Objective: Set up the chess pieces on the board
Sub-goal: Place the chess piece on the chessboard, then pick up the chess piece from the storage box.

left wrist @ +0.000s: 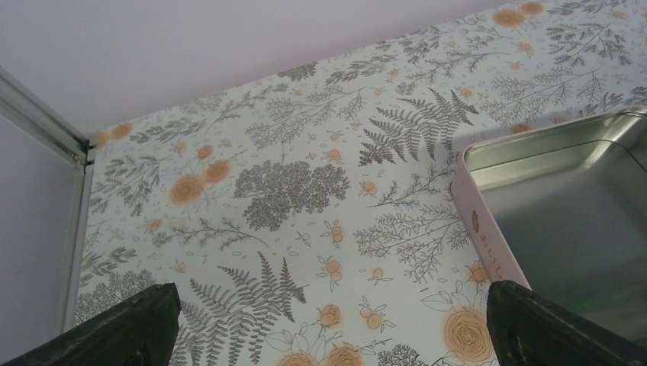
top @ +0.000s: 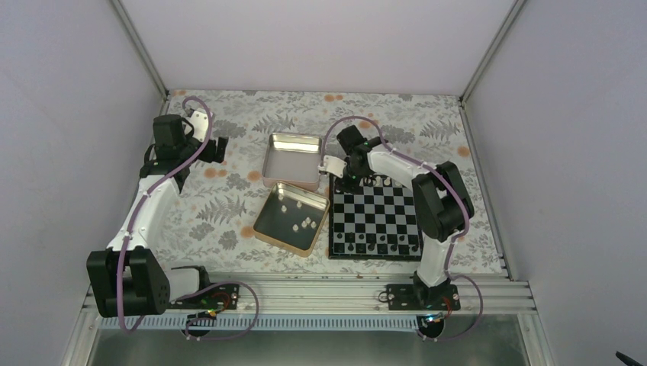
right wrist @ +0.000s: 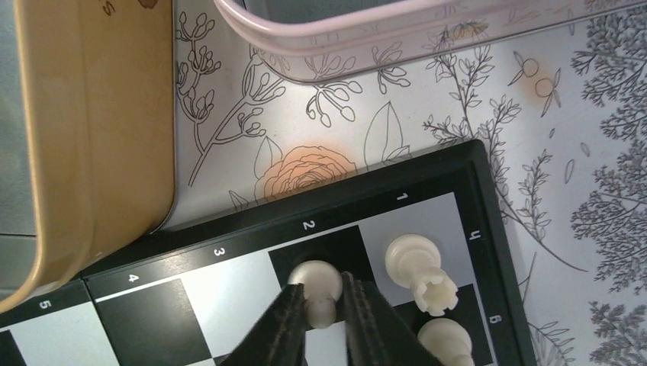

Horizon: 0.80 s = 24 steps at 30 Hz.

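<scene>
The board lies right of centre, its black rim crossing the right wrist view. My right gripper reaches down at the board's far left corner. Its fingers stand either side of a cream pawn that sits on a black square by the number 2. The jaws are barely open, with a thin gap at the right finger. A white rook and another white piece stand beside it. My left gripper is open and empty, hovering over the cloth at the far left.
A gold tin left of the board holds several loose white pieces; its wall is close to the pawn. A pink-sided tin lies behind it, seen in the left wrist view. Dark pieces fill the board's near rows.
</scene>
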Each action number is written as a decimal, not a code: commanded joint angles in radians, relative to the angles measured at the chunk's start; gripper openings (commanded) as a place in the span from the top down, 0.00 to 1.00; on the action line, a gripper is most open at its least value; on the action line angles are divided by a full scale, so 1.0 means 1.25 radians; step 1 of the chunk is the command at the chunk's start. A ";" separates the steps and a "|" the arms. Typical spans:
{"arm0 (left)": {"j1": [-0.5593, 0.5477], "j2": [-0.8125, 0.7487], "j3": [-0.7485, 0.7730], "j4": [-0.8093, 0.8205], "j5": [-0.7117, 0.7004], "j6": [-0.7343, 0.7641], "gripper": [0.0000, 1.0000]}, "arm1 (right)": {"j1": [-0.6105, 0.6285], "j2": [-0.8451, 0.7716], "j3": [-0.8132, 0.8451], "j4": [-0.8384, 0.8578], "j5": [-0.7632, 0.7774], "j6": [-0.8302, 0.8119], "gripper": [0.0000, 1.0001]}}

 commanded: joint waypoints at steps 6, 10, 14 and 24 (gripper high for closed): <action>0.003 -0.002 -0.001 0.004 0.016 0.004 0.00 | -0.004 -0.065 0.040 -0.020 -0.007 0.003 0.66; 0.004 -0.004 0.000 0.005 0.018 0.004 0.00 | 0.021 -0.105 0.084 -0.069 -0.013 0.009 0.67; 0.004 -0.002 0.003 0.002 0.016 0.003 0.00 | 0.107 -0.119 0.160 -0.121 -0.007 0.024 0.68; 0.004 -0.010 0.000 0.003 0.005 0.003 0.00 | 0.310 0.025 0.272 -0.132 0.003 0.024 0.70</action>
